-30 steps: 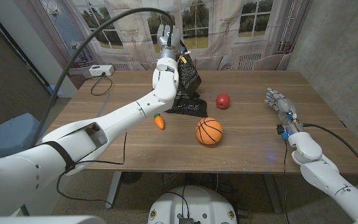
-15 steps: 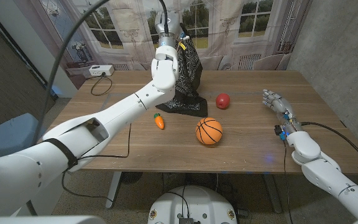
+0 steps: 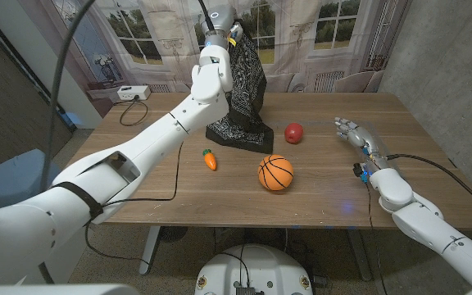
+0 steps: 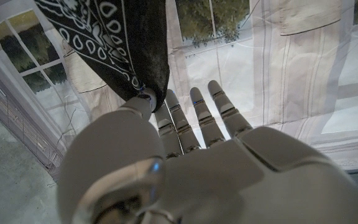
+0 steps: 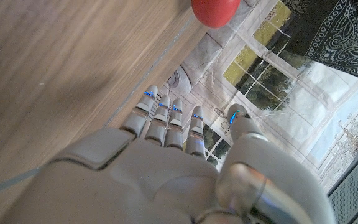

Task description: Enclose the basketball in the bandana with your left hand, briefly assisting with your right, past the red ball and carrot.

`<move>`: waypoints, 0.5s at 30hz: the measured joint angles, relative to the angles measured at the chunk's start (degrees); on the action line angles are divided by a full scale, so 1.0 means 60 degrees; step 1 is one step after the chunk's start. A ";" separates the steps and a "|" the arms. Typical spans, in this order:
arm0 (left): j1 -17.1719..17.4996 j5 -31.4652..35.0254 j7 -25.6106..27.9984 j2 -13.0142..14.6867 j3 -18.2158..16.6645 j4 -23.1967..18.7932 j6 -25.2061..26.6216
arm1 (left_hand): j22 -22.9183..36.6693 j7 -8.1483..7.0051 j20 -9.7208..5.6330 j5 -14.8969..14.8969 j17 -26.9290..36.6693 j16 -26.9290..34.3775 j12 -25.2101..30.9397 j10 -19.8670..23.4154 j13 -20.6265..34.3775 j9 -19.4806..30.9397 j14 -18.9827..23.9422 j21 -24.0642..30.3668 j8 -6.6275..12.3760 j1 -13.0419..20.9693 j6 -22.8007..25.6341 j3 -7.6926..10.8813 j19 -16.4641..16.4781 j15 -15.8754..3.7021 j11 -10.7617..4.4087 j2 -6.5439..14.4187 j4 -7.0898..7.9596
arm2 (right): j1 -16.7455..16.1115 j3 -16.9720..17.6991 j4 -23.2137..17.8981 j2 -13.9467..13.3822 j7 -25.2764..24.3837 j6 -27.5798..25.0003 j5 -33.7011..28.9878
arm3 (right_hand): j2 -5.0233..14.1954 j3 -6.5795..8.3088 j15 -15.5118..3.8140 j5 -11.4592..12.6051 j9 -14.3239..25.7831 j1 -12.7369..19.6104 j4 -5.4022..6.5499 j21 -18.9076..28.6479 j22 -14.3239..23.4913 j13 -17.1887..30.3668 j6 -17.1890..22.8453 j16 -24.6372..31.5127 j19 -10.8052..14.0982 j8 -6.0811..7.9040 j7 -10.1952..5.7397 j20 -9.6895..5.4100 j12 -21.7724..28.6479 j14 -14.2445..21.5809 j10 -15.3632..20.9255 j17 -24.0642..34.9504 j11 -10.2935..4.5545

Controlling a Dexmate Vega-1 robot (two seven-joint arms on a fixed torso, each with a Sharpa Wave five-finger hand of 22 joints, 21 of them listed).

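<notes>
Arms: glossy white rounded shells, segmented at the joints; a black band circles the left arm near the shoulder.
Left hand [image 3: 220, 18]: silver-grey metal, slim segmented fingers [image 4: 199, 115].
Right hand [image 3: 353, 131]: same grey build; small blue lights glow on the fingers [image 5: 159, 112].
Cables: thick black lines run off both arms.
Right wrist: small blue and red fittings.

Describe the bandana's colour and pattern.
Black bandana with white paisley print; clearest in the left wrist view.
</notes>
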 measured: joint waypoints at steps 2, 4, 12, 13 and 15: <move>0.0014 -0.0490 -0.0149 0.0055 -0.0220 -0.0076 -0.0313 | 0.0000 0.0051 0.0018 0.0052 0.0013 0.0000 -0.0027 -0.0002 0.0006 0.0060 -0.0003 0.0000 0.0065 -0.0035 -0.0079 0.0029 -0.0018 -0.0003 0.0003 0.0035 0.0030 | 0.0086 -0.0078 -0.0008 -0.0003 0.0003 -0.0084 -0.0128 | 0.0001 0.0000 0.0000 -0.0033 0.0000 0.0001 0.0000 0.0000 0.0000 0.0000 0.0000 0.0000 0.0000 0.0000 0.0000 0.0000 0.0000 0.0000 0.0000 0.0000 0.0000; 0.0019 -0.1050 -0.0288 0.0106 -0.0408 -0.0143 -0.0620 | 0.0041 0.0082 0.0064 0.0067 0.0031 0.0000 -0.0028 -0.0017 0.0006 0.0113 -0.0003 0.0000 0.0094 -0.0035 -0.0111 0.0068 -0.0065 -0.0003 0.0018 0.0034 0.0068 | 0.0153 -0.0144 -0.0010 -0.0003 0.0012 -0.0115 -0.0182 | 0.0053 0.0000 0.0000 -0.0033 0.0000 0.0061 0.0000 0.0000 0.0000 0.0000 0.0000 0.0000 0.0000 0.0000 0.0000 0.0000 0.0000 0.0000 0.0000 0.0000 0.0000; 0.0021 -0.3178 -0.0379 0.0271 -0.0989 -0.0342 -0.1330 | 0.0047 0.0135 0.0166 0.0109 0.0086 -0.0035 -0.0034 -0.0068 0.0048 0.0283 -0.0044 0.0000 0.0302 -0.0035 -0.0199 0.0211 -0.0165 0.0039 0.0070 0.0033 0.0130 | 0.0423 -0.0405 -0.0010 -0.0003 0.0138 -0.0231 -0.0445 | 0.0039 0.0000 0.0001 -0.0032 0.0000 0.0091 0.0000 0.0000 0.0000 0.0000 0.0001 0.0000 0.0000 0.0000 0.0000 -0.0001 0.0000 0.0000 0.0000 0.0001 0.0001; 0.0002 -0.3475 -0.0318 0.0316 -0.1162 -0.0412 -0.1400 | 0.0047 0.0134 0.0166 0.0109 0.0100 -0.0035 -0.0034 -0.0068 0.0048 0.0287 -0.0054 0.0000 0.0303 -0.0035 -0.0199 0.0211 -0.0166 0.0048 0.0071 0.0033 0.0131 | 0.0445 -0.0428 -0.0010 -0.0004 0.0142 -0.0231 -0.0453 | 0.0011 0.0000 0.0001 -0.0032 0.0000 0.0118 0.0000 0.0000 0.0000 0.0000 0.0001 0.0000 0.0000 0.0000 0.0000 0.0000 0.0000 0.0000 0.0000 0.0000 0.0001; -0.0079 -0.3818 -0.0112 0.0339 -0.1219 -0.0461 -0.1467 | 0.0047 0.0104 0.0166 0.0109 0.0101 -0.0034 -0.0034 -0.0085 0.0048 0.0335 -0.0054 0.0021 0.0360 -0.0035 -0.0232 0.0212 -0.0165 0.0048 0.0086 0.0032 0.0131 | 0.0508 -0.0500 -0.0010 -0.0010 0.0184 -0.0266 -0.0544 | 0.0003 0.0000 0.0001 -0.0032 0.0000 0.0125 0.0001 0.0000 0.0000 0.0000 0.0001 0.0000 0.0000 0.0000 0.0000 -0.0001 0.0000 0.0000 0.0000 0.0001 0.0001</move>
